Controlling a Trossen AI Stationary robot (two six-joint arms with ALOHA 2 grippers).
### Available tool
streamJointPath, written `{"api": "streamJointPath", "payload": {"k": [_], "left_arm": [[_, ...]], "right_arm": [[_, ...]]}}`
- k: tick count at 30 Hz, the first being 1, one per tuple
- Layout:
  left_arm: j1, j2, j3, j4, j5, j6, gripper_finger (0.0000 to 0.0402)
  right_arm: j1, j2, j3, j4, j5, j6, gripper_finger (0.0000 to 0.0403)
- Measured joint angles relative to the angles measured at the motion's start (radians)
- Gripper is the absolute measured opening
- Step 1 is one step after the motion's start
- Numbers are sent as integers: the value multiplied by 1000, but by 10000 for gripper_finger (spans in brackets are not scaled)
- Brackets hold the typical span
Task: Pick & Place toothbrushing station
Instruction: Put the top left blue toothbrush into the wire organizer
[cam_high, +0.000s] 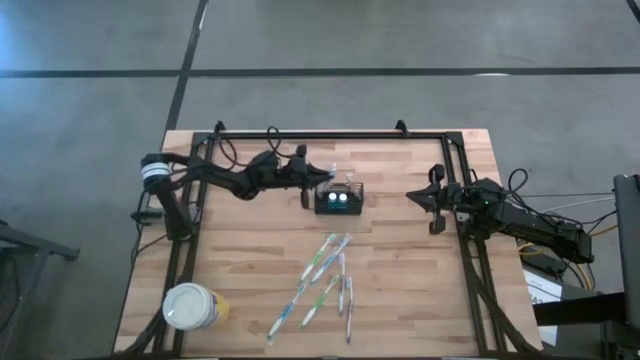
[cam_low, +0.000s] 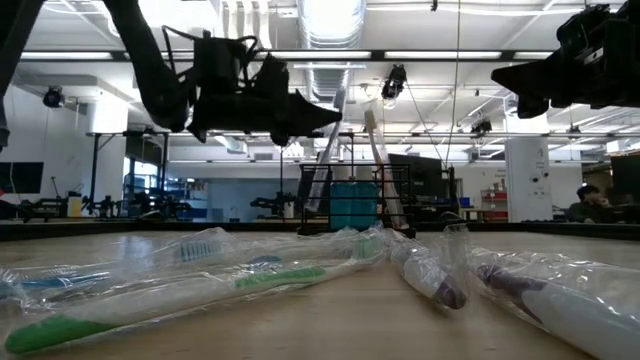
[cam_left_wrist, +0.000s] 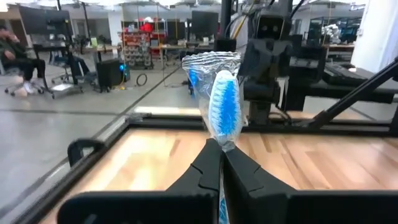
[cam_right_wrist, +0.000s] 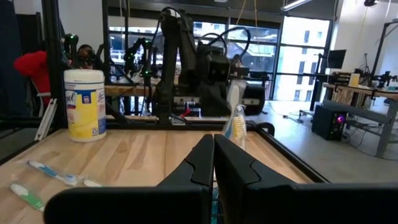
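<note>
Yellow tub (cam_high: 190, 306) near perhaps five wrapped toothbrushes (cam_high: 322, 262).

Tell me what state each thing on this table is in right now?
Left gripper: beside the caddy, fingers shut on a wrapped blue toothbrush.
Right gripper: fingers shut, holding nothing, off to the caddy's right.
Black caddy: upright, with toothbrushes standing in it.
Wrapped toothbrushes: lying loose on the wooden table.
Yellow wipes tub: upright, lid closed.

place: robotics lab or workshop | signs: polished concrete floor (cam_high: 400, 40), exposed ceiling ducts (cam_low: 325, 30), black equipment racks (cam_left_wrist: 149, 43), other robot arms (cam_right_wrist: 180, 56), seated person at a desk (cam_low: 590, 205)
</note>
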Motion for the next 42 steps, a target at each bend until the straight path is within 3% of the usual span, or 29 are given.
{"api": "streamJointPath", "payload": {"k": [10, 21, 32, 42], "left_arm": [[11, 107, 0, 97, -4, -23, 2], [13, 116, -15, 95, -8, -51, 14], [12, 102, -17, 81, 49, -75, 137], [20, 64, -16, 39, -17, -76, 243]], "right_arm": [[0, 1, 0, -5, 0, 0, 8], [0, 1, 0, -6, 0, 0, 8], [0, 1, 0, -6, 0, 1, 8], [0, 1, 0, -6, 0, 7, 8]]}}
